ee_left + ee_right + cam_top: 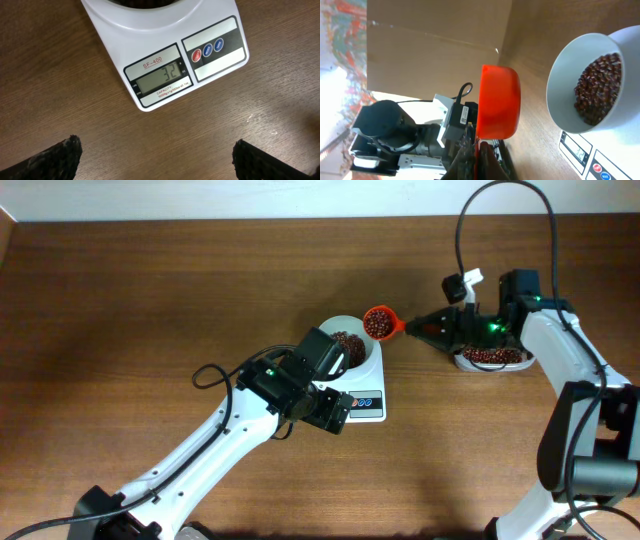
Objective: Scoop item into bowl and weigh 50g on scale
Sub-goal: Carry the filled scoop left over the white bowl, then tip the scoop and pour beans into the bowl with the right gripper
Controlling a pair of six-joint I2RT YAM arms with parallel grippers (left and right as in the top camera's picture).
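Your left hand (332,410) sits at the scale's (368,402) front left corner, low over the table (120,300), with its fingers (62,157) spread wide and nothing between them. From its wrist view you look straight down on the scale's front, where the grey display reads 32 and the round buttons sit to the right of it. The white bowl (333,328) stands on the scale's platform, toward the back, and it holds a heap of dark red-brown beans (350,345) that leaves a good part of the inner wall bare. Just off the scale's back right corner, beside the bowl's rim but apart from it, the orange scoop (379,322) sits mouth up with a load of beans in it. Your right hand (425,328), further right of the scale, is clenched on the scoop's handle, fingers pinched tight around it. Well to the right of the scale, under your right arm, the container (492,360) rests on the table with more beans inside.
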